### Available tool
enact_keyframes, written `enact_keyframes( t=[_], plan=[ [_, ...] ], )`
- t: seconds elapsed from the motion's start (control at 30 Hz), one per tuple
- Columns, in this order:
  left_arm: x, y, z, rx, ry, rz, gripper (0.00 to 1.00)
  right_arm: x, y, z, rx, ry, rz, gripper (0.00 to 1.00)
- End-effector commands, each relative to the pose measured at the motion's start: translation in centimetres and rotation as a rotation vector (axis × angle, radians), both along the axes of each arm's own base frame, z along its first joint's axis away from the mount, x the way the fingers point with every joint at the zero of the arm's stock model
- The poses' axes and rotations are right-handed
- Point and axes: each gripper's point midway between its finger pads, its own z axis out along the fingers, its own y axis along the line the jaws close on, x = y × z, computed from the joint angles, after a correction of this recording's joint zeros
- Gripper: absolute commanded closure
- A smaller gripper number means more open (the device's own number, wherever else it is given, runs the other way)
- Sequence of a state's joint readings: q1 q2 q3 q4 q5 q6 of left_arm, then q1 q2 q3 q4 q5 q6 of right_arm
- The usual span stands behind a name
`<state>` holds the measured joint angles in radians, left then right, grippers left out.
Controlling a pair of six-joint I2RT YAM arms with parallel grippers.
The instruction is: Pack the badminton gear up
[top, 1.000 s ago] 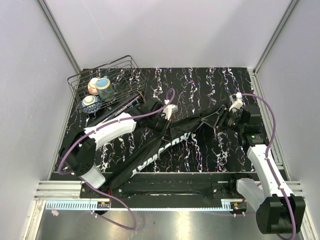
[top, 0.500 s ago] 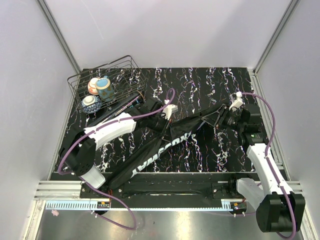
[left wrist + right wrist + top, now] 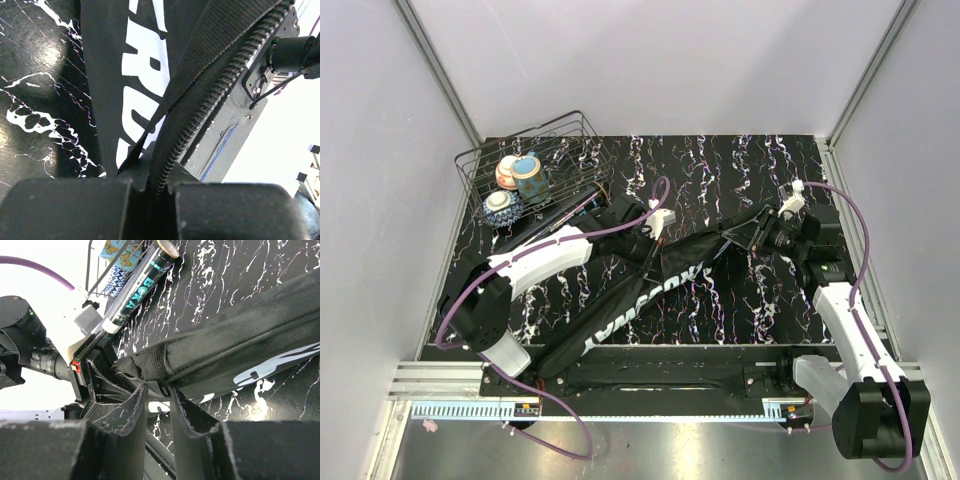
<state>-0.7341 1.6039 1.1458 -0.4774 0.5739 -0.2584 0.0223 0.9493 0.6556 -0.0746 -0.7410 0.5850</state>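
The black CROSSWAY bag (image 3: 630, 310) lies slantwise across the table, from near left to far right. My left gripper (image 3: 655, 232) is shut on the bag's zipper edge (image 3: 200, 100), seen close in the left wrist view (image 3: 152, 185). My right gripper (image 3: 752, 232) is at the bag's far right end. Its fingers stand a narrow gap apart (image 3: 159, 387), with the zipper pull (image 3: 163, 388) between the tips, touching only one finger. The long black tube (image 3: 142, 285) lies beside the basket, also in the top view (image 3: 582, 200). Rackets and shuttlecocks are out of view.
A black wire basket (image 3: 575, 125) at the far left holds two patterned bowls (image 3: 515, 180) and a mug. Grey walls close in the table on three sides. The left arm (image 3: 535, 260) lies over the bag's left part.
My right gripper has shifted slightly up and left, closer onto the bag's end. The left arm and the bag have not visibly moved.
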Motion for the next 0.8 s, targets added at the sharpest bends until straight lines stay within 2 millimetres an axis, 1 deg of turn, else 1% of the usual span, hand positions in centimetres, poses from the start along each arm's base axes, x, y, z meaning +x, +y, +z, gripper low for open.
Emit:
enact_keyframes(
  t=[0.0, 0.1, 0.33, 0.37, 0.4, 0.43, 0.53, 0.6, 0.67, 0.7, 0.73, 0.77],
  plan=[
    [0.7, -0.6, 1.8, -0.026, -0.072, -0.002, 1.00, 0.4, 0.7, 2.9, 0.038, -0.057, 0.051, 0.71],
    [0.8, -0.4, 1.9, -0.009, -0.096, 0.004, 1.00, 0.4, 0.7, 2.8, 0.043, -0.036, 0.046, 0.70],
    [0.6, -0.5, 2.1, -0.007, -0.110, -0.001, 1.00, 0.8, 0.4, 2.4, 0.035, -0.014, 0.021, 0.80],
    [0.5, -0.5, 2.1, -0.007, -0.111, -0.001, 1.00, 0.9, 0.4, 2.3, 0.032, -0.014, 0.017, 0.88],
    [0.6, -0.5, 2.1, -0.007, -0.111, 0.000, 1.00, 1.0, 0.3, 2.1, 0.026, -0.011, 0.008, 0.93],
    [0.6, -0.5, 2.3, -0.012, -0.114, 0.003, 1.00, 1.0, 0.2, 2.0, 0.021, -0.008, 0.006, 1.00],
    [0.7, -0.7, 2.6, -0.024, -0.117, 0.006, 1.00, 1.1, 0.2, 1.6, 0.019, -0.002, 0.007, 1.00],
    [0.8, -0.9, 2.8, -0.028, -0.116, 0.009, 1.00, 1.0, 0.6, 1.6, 0.038, -0.013, 0.026, 1.00],
    [1.0, -1.3, 3.2, -0.040, -0.117, 0.013, 1.00, 0.9, 0.8, 1.1, 0.069, 0.026, 0.017, 1.00],
    [1.1, -1.6, 3.5, -0.048, -0.120, 0.013, 1.00, 0.6, 1.9, 1.0, 0.090, 0.006, 0.050, 1.00],
    [1.4, -1.9, 4.0, -0.060, -0.127, 0.014, 1.00, 0.4, 2.5, 0.7, 0.122, 0.039, 0.052, 1.00],
    [1.5, -2.2, 4.0, -0.061, -0.125, 0.019, 1.00, -0.1, 3.4, 0.3, 0.135, 0.058, 0.066, 1.00]
  ],
)
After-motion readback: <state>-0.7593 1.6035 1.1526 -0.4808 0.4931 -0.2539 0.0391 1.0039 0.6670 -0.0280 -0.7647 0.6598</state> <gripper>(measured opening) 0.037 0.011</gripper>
